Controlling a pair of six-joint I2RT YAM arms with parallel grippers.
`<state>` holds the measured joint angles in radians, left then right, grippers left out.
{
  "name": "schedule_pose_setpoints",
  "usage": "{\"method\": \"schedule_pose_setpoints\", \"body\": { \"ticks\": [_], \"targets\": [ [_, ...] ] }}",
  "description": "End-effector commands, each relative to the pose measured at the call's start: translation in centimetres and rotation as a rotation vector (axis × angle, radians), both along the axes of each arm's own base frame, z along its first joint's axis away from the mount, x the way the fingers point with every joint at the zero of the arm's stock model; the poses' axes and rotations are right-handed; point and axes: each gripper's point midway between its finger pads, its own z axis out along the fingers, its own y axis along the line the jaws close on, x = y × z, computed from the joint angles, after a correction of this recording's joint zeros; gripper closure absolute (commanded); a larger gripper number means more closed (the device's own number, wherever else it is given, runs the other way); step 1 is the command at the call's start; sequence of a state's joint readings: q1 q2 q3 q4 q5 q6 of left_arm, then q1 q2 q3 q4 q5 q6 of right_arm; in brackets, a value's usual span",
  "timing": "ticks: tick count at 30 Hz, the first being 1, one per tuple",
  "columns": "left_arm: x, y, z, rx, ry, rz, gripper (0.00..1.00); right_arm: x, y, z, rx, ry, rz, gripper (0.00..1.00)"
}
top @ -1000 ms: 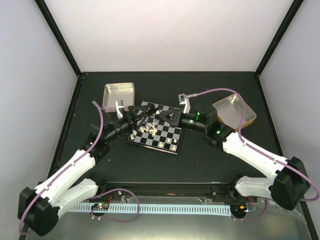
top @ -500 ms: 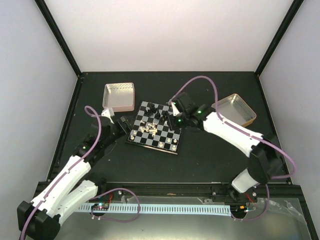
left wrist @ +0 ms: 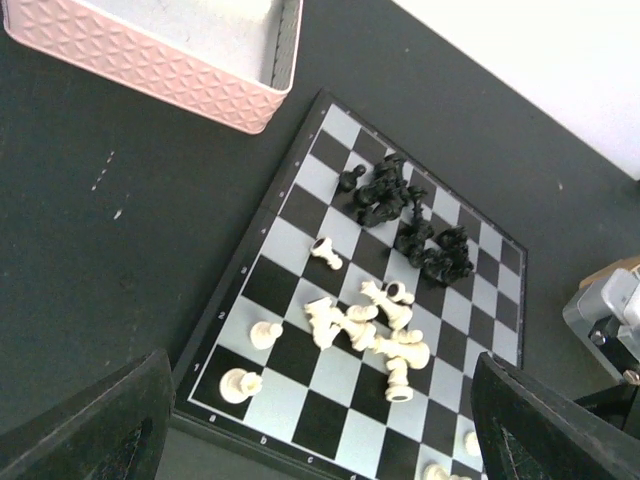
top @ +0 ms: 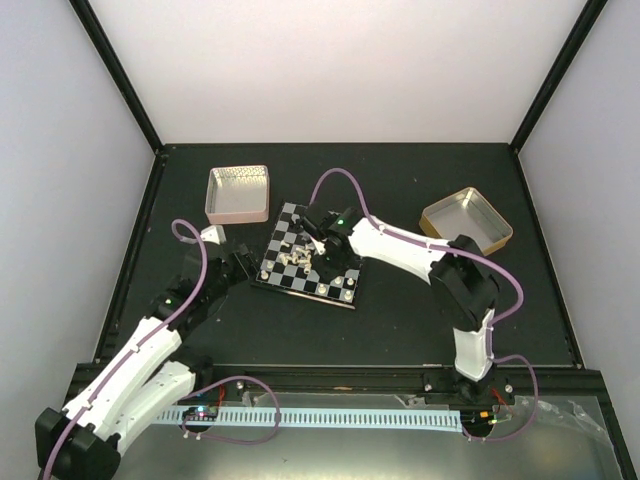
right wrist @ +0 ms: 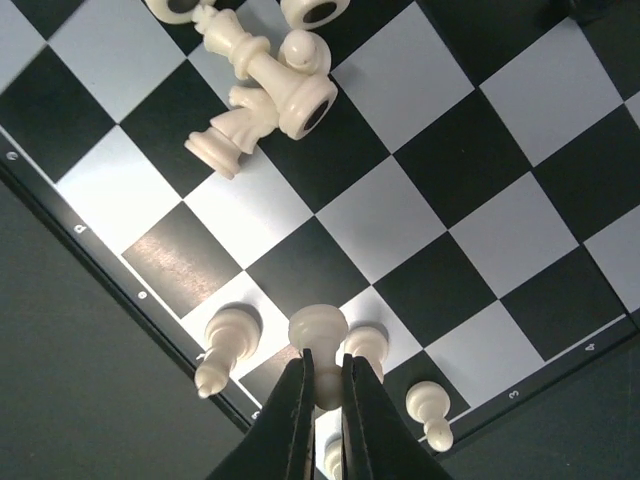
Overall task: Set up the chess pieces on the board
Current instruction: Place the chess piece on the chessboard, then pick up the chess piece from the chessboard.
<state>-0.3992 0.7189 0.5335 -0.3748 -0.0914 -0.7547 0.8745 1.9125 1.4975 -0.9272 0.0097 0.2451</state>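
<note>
Left end effector (top: 243, 262) is pulling off the board (left wrist: 287, 210) and is now sitting released, fingers spread wide, just beside the board's left edge. Right end effector (right wrist: 322, 385) is swinging in from the board's far-right corner and is now clamping a cream pawn (right wrist: 318, 330) at the board's near edge, beside other cream pawns (right wrist: 228, 340). Remaining cream chess pieces (left wrist: 365, 330) and black chess pieces (left wrist: 410, 215) are lying heaped mid-board, so setup is looking barely started, probably building the white pawn row.
</note>
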Motion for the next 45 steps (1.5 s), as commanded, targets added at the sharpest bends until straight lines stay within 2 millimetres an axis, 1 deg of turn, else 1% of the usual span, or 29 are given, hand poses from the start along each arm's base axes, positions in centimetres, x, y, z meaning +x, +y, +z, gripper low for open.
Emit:
{"method": "schedule_pose_setpoints", "body": {
  "ticks": [1, 8, 12, 17, 22, 25, 30, 35, 39, 41, 42, 43, 45],
  "targets": [
    [-0.2, 0.6, -0.6, 0.016, 0.007, 0.015, 0.17, 0.2, 0.2, -0.4, -0.066, -0.009, 0.036, 0.96],
    [-0.2, 0.4, -0.9, 0.010, 0.013, 0.009, 0.17, 0.6, 0.7, -1.9, -0.105, 0.001, 0.032, 0.95],
    [-0.2, 0.2, -1.1, 0.003, 0.021, 0.000, 0.17, 0.2, 1.0, -2.5, -0.100, 0.026, 0.044, 0.95],
    [-0.1, 0.0, -1.3, -0.009, 0.026, -0.002, 0.17, 0.0, 0.9, -3.2, -0.112, 0.041, 0.047, 0.93],
    [-0.1, -0.2, -1.4, -0.012, 0.029, -0.007, 0.17, 0.1, 1.0, -3.2, -0.110, 0.033, 0.044, 0.87],
    [0.0, -0.4, -1.4, -0.017, 0.032, -0.015, 0.17, 0.2, 1.5, -2.4, -0.078, 0.026, 0.041, 0.81],
    [0.1, -0.8, -1.4, -0.024, 0.039, -0.031, 0.17, 1.0, 1.7, -0.2, -0.044, -0.026, 0.007, 0.78],
    [0.1, -1.6, -1.5, -0.033, 0.047, -0.076, 0.17, 1.9, 1.7, 3.3, 0.037, -0.118, -0.060, 0.73],
    [0.1, -2.8, -1.8, -0.025, 0.058, -0.157, 0.18, 2.5, 1.1, 6.2, 0.144, -0.199, -0.140, 0.70],
    [0.1, -3.1, -2.3, -0.008, 0.094, -0.181, 0.20, 2.6, 0.5, 7.1, 0.196, -0.225, -0.178, 0.69],
    [0.1, -3.4, -2.4, 0.007, 0.112, -0.204, 0.22, 2.4, 0.1, 7.0, 0.214, -0.235, -0.193, 0.69],
    [0.1, -3.7, -2.6, 0.018, 0.134, -0.228, 0.25, 2.3, -0.2, 7.4, 0.236, -0.249, -0.207, 0.69],
    [0.2, -4.2, -2.9, 0.031, 0.184, -0.256, 0.33, 1.9, -1.0, 7.5, 0.270, -0.260, -0.231, 0.69]
  ]
}}
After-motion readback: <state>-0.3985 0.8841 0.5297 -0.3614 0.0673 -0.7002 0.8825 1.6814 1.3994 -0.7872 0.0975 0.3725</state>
